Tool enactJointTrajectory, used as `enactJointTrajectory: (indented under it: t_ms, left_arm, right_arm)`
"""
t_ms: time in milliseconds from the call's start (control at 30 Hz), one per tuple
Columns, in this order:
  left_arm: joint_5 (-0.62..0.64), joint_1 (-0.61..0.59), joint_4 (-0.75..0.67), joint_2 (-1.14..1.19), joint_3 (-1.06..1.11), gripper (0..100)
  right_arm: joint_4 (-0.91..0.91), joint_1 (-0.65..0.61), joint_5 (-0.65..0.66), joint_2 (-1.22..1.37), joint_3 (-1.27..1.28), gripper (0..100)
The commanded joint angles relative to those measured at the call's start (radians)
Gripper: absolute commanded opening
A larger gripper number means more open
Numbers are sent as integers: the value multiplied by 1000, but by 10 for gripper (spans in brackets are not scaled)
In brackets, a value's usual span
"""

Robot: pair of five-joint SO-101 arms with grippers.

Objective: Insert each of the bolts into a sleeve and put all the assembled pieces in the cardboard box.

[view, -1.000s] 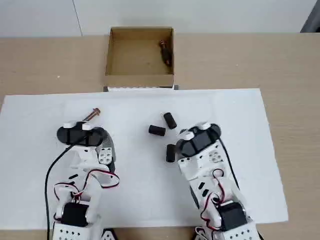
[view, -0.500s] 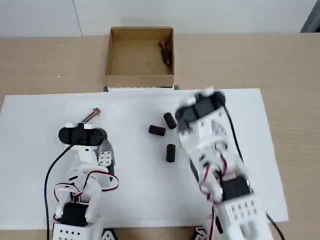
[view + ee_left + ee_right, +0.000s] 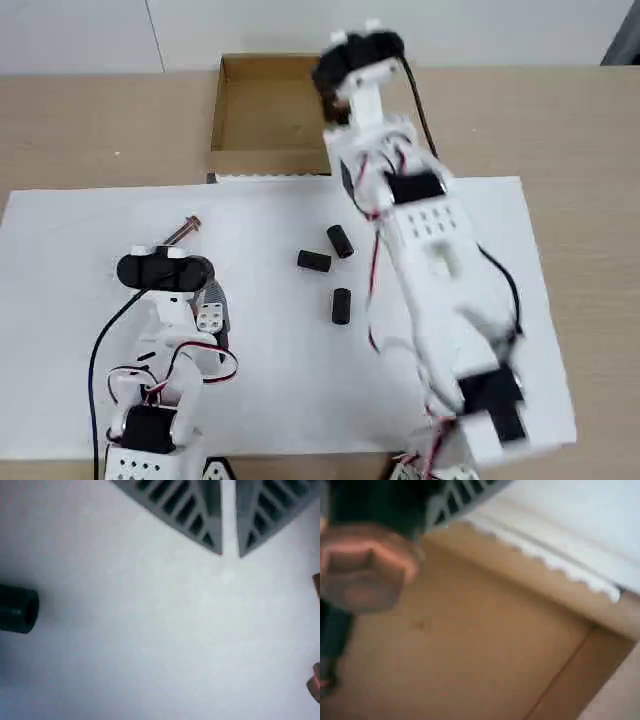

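My right gripper (image 3: 345, 75) hangs over the right part of the cardboard box (image 3: 222, 110), shut on an assembled piece (image 3: 365, 570): a copper bolt head with a black sleeve behind it. The box's brown floor (image 3: 470, 645) lies just beneath it. A loose copper bolt (image 3: 184, 231) lies on the white paper just beyond my left gripper (image 3: 165, 270). That gripper (image 3: 229, 550) stands low over the paper, shut with nothing in it. Three black sleeves (image 3: 340, 241) (image 3: 314, 261) (image 3: 341, 305) lie in the middle of the paper; one sleeve (image 3: 17, 609) shows beside my left gripper.
The white paper sheet (image 3: 100, 330) covers the near half of the wooden table (image 3: 80, 120). The box stands just beyond the paper's far edge. The stretched right arm (image 3: 430, 240) crosses the paper's right half.
The right arm has swung from the paper near the sleeves up and forward, until its gripper is over the box. The left arm has kept still.
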Motion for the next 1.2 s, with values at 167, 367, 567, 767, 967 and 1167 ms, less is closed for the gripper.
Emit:
enactJointTrajectory:
  t_ms: [167, 367, 567, 767, 967, 1167]
  left_arm:
    - [-5, -6, 2, -11, -4, 6]
    - [-5, -6, 2, -11, -4, 6]
    - [-5, -6, 2, -11, -4, 6]
    - [-5, -6, 2, -11, -4, 6]
    - [-5, -6, 2, -11, -4, 6]
    - [-5, -6, 2, -11, -4, 6]
  right_arm:
    - [-35, -10, 170, 398, -491, 3]
    - [-36, -31, 298, 591, -644, 3]
    - [-27, -39, 342, 685, -707, 26]
    - [-4, -36, 339, 688, -713, 162]
    - [2, -38, 338, 687, -744, 115]
    - [113, -41, 339, 685, -836, 23]
